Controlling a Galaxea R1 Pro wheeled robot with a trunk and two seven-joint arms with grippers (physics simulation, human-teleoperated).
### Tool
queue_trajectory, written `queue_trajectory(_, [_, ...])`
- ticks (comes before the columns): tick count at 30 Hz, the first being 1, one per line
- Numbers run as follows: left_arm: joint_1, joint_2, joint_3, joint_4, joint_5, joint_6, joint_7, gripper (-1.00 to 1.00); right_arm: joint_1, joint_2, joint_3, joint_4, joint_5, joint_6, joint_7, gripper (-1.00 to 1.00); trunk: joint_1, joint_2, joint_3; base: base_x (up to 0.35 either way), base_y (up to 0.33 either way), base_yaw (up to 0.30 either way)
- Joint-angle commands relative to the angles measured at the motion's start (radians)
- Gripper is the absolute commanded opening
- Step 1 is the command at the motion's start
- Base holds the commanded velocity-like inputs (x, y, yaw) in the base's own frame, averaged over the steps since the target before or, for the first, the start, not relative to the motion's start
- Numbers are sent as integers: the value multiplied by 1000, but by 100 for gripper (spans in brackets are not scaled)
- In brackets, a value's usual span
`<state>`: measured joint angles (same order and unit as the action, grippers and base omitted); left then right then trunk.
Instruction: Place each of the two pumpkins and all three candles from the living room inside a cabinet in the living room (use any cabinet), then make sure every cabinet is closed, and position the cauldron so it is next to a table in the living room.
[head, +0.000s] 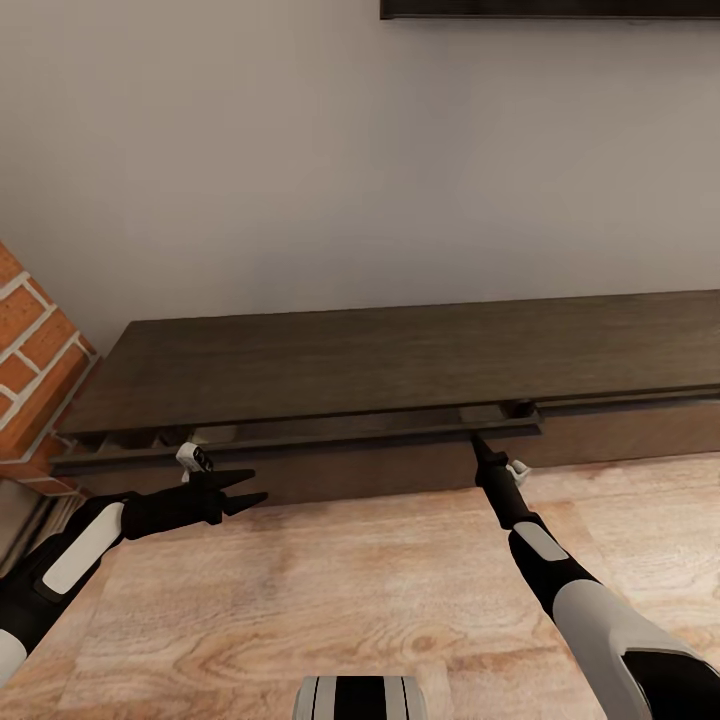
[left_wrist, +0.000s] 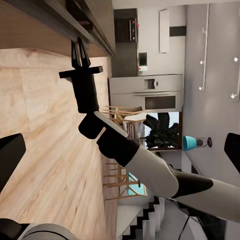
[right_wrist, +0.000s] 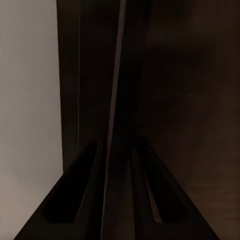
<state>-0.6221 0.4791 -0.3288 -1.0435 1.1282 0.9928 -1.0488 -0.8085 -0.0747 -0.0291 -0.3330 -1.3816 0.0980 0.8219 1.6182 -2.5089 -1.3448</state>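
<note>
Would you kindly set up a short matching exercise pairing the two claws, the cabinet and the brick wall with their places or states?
Things:
1. left claw
2. right claw
3. cabinet
4. brick wall

Places or states:
A. red and white, at the cabinet's left end
B. closed on the edge of the pulled-out front panel
C. open, above the wooden floor
D. long, dark brown, against the grey wall

Pairs: 1-C, 2-B, 3-D, 4-A
</note>
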Motion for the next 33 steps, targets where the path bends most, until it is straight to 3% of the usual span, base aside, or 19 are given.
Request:
queue_trajectory(1, [-1, 1, -3, 0, 4, 4, -2, 100, -1, 0, -20, -3, -22, 15, 11, -100, 0, 0, 0, 0, 0, 0])
queue_trajectory(24, [-1, -1, -4, 0, 4, 4, -2, 100, -1, 0, -20, -3, -22, 3, 3, -100, 0, 0, 0, -70, 0, 0])
queue_trajectory(30, [-1, -3, -57, -9, 4, 5, -2, 100, -1, 0, -20, -3, -21, 5, -1, -100, 0, 0, 0, -11, 0, 0])
queue_trajectory(33, [-1, -2, -87, -66, 7, 6, -1, 100, -1, 0, -20, -3, -21, 5, -1, -100, 0, 0, 0, 0, 0, 0])
